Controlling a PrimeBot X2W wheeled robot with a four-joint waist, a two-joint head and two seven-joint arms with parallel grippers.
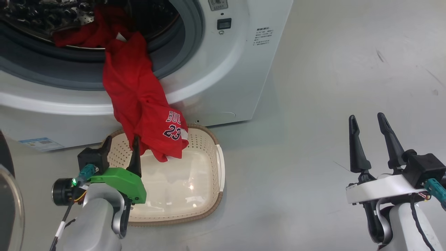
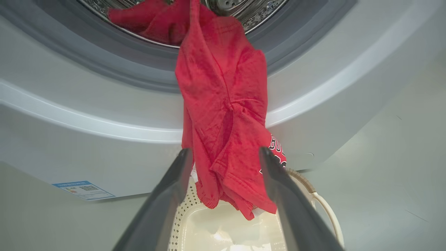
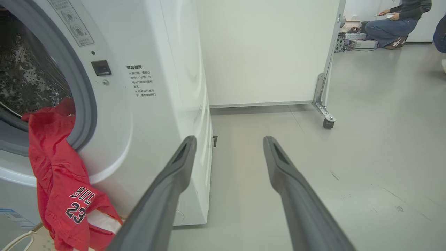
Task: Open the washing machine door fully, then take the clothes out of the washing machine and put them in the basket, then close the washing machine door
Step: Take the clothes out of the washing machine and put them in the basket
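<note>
Plainly, the washing machine (image 1: 226,69) takes up the upper left of the head view, its round opening uncovered and the perforated drum (image 1: 35,14) dark inside. The grey floor (image 1: 331,69) spreads across the right of that frame. A sliver of the washing machine door (image 1: 7,202), dark rim and clear glass, shows at the lower left edge, standing clear of the opening.

The clothes (image 1: 136,87), a red jersey lettered "23", trail from the drum over the grey rubber ring and down the white front; the lower hem dangles just inside the basket (image 1: 204,143), while the upper part lies in the drum. The basket sits on the floor at lower centre, against the foot of the machine.

The left gripper (image 1: 122,139), at lower left, hovers over the basket's near left corner with its fingers spread wide. In the left wrist view the hem hangs between them, not pinched. The right gripper (image 1: 367,117), at lower right, stands wide open and empty, well apart from the basket. A blue label (image 1: 41,143) sits low on the machine's front.
</note>
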